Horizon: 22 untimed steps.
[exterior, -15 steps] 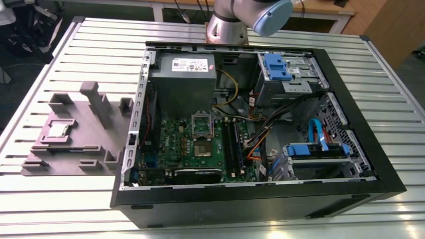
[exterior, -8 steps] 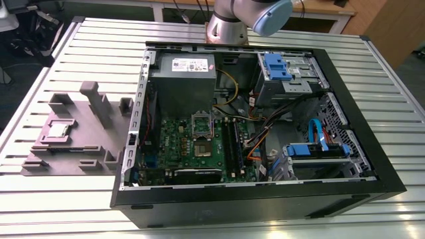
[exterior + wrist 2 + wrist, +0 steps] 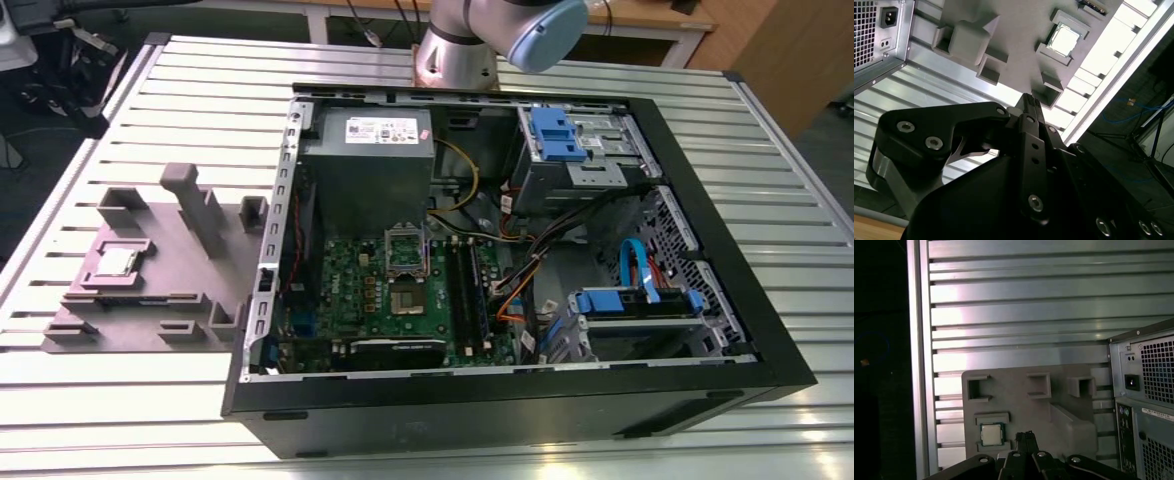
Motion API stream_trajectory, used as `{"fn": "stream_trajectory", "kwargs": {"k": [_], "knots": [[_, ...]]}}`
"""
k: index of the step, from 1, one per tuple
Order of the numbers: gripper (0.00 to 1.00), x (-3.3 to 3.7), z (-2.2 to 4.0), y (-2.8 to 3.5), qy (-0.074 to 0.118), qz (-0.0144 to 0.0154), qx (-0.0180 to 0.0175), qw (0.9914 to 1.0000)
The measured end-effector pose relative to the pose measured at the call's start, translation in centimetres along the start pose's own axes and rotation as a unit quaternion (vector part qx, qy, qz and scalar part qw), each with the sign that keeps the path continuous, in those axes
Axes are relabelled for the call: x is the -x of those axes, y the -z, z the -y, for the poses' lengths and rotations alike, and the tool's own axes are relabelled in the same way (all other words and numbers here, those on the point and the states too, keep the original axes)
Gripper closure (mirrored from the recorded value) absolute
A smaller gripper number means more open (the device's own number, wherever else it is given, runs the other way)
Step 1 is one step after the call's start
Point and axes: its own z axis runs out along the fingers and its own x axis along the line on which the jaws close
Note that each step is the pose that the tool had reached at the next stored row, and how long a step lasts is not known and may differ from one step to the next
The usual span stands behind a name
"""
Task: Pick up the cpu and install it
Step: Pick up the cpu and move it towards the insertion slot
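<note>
The gripper (image 3: 1026,436) is closed on nothing — the cpu (image 3: 991,434) lies off to one side, in the tray (image 3: 167,272) at the exterior view's left.

Your slatted aluminium table (image 3: 200,80) took up most of the room in view. Light struck its ribs and threw bright glare (image 3: 1104,65) across them in the second wrist view, and softer bands (image 3: 1004,310) in the first wrist view. Beyond the table's far edge in the exterior view stood a wooden-topped bench (image 3: 627,18) on a white frame (image 3: 316,25), with a brown wooden panel (image 3: 787,60) beside it. Off the table's edge at the exterior view's left, the floor (image 3: 27,200) was dark, with the black gripper near the table's corner. In the second wrist view a blue cable (image 3: 1126,117) lay just past the table's rim, near a black stand (image 3: 1159,132).
</note>
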Motion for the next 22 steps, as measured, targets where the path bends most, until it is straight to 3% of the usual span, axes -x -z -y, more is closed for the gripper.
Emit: {"fn": "stream_trajectory", "kwargs": {"k": [15, 22], "knots": [[0.9, -0.79, 0.16, -2.5, 0.0, -0.0005, -0.0001, 1.0], [0.9, -1.7, 0.51, -3.5, 0.0, -0.0006, -0.0001, 1.0]]}}
